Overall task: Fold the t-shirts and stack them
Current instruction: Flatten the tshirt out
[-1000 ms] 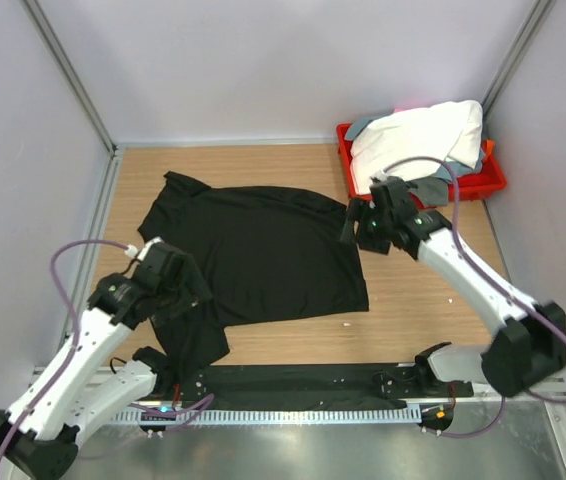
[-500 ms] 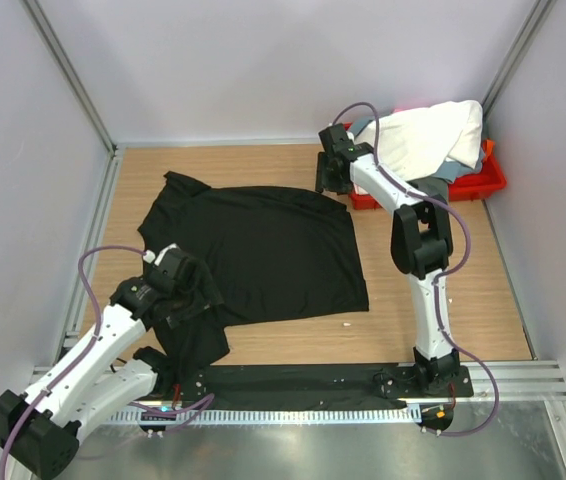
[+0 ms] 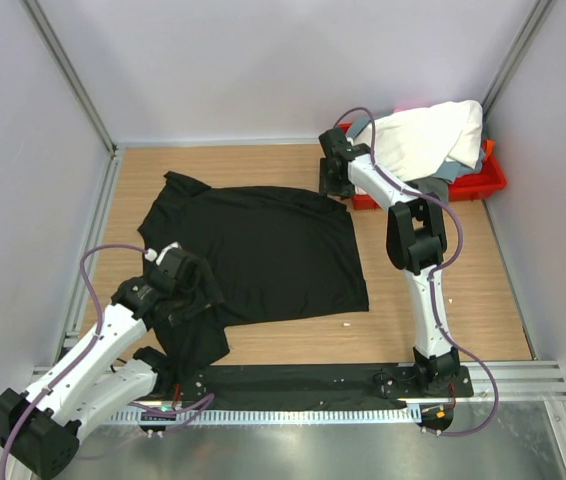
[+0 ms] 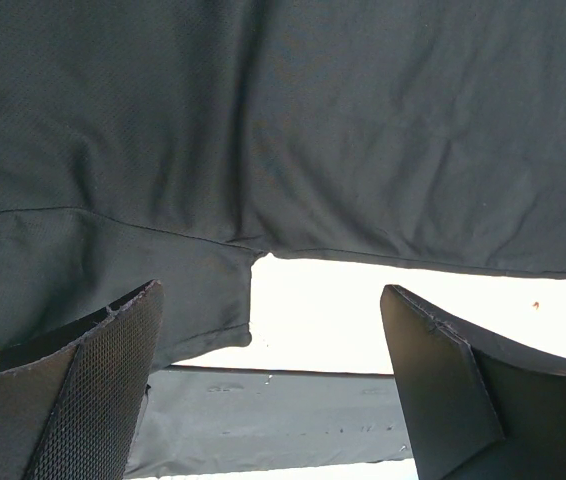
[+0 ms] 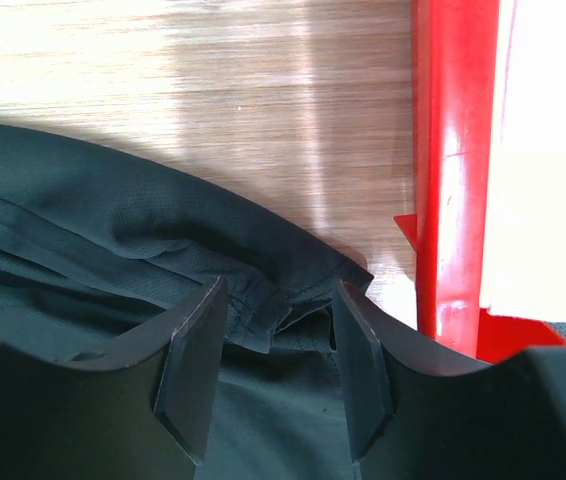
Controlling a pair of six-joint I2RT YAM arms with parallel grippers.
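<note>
Three shirts: the black t-shirt [image 3: 263, 250] lies spread on the table [image 3: 413, 270]; the white t-shirt [image 3: 423, 135] and grey t-shirt [image 3: 441, 174] are heaped in the red tray [image 3: 493, 182] at 1 o'clock.
Step in hand: apparently taking hold of the black shirt at two points, to lift an edge for the first fold.
Left gripper [image 4: 271, 292]: jaws wide apart and holding nothing, hovering over the sleeve at the shirt's 8 o'clock, where sleeve meets body.
Right gripper [image 5: 278, 290]: jaws apart, straddling the bunched corner at the shirt's 1 o'clock, just beside the tray wall.
Doing it well: close the right jaws on the full bunch, not a single layer, and keep clear of the tray; set the left low enough to catch the sleeve seam.
Risk: uneven holds would skew the fold.
</note>
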